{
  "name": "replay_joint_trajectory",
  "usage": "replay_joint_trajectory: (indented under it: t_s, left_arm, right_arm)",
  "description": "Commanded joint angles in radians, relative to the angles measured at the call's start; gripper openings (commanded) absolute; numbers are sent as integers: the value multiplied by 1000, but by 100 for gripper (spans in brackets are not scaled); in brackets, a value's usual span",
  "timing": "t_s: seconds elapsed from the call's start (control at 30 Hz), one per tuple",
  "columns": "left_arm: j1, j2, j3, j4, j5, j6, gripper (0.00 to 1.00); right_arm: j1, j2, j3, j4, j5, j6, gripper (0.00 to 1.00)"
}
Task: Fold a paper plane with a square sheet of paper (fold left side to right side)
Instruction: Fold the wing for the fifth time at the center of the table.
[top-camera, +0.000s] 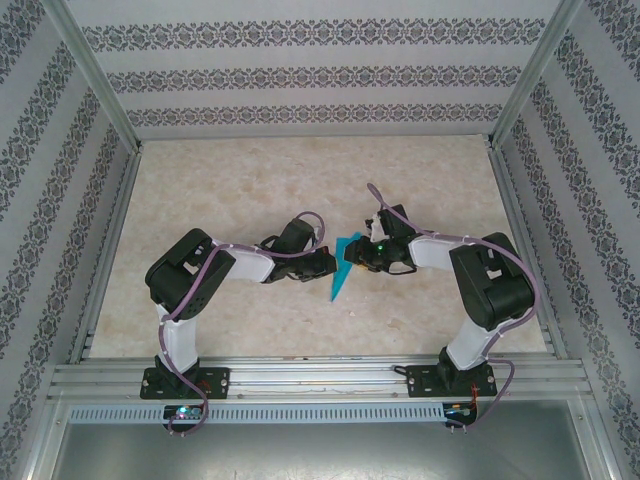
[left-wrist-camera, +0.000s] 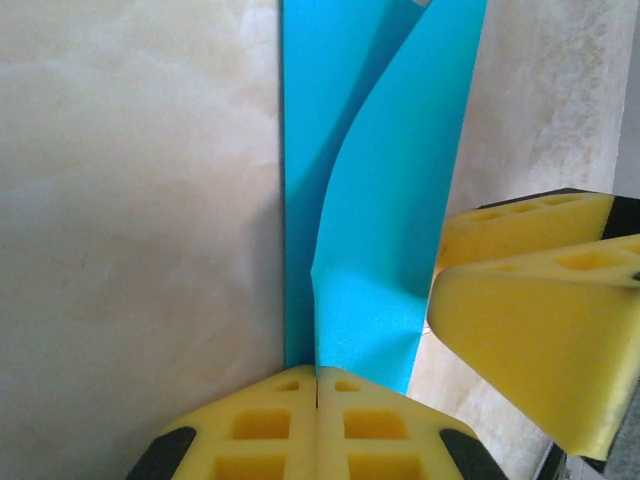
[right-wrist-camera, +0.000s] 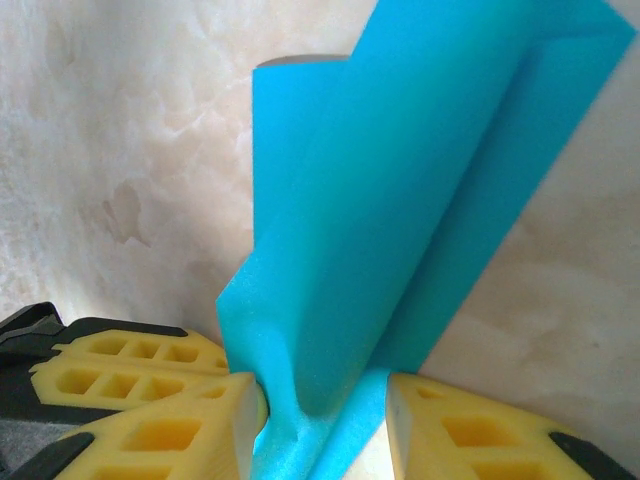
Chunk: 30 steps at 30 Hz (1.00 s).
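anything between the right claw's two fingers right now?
Yes: a raised fold of the blue paper stands between the right claw fingers, seen in the right wrist view. Whether both pads touch it is unclear.
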Motion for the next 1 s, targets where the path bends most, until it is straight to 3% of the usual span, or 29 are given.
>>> replay_joint_trajectory:
  t_s: [0.0, 0.23, 0.67, 0.83, 0.97]
  left_arm:
    - [17, 41, -4, -124, -78, 3, 0]
    - [15, 58, 13, -126, -55, 10, 0]
    - [14, 51, 15, -156, -73, 6, 0]
    - [14, 46, 8, -158, -74, 0, 0]
    - [14, 42, 0, -155, -76, -4, 0]
  right_arm:
    - [-14, -31, -15, -18, 16, 5, 41]
    - [-23, -27, -19, 0, -1, 7, 40]
    - [-125, -191, -64, -21, -62, 2, 41]
    - [-140, -212, -65, -19, -94, 17, 38]
    - [-139, -205, -55, -17, -122, 35, 30]
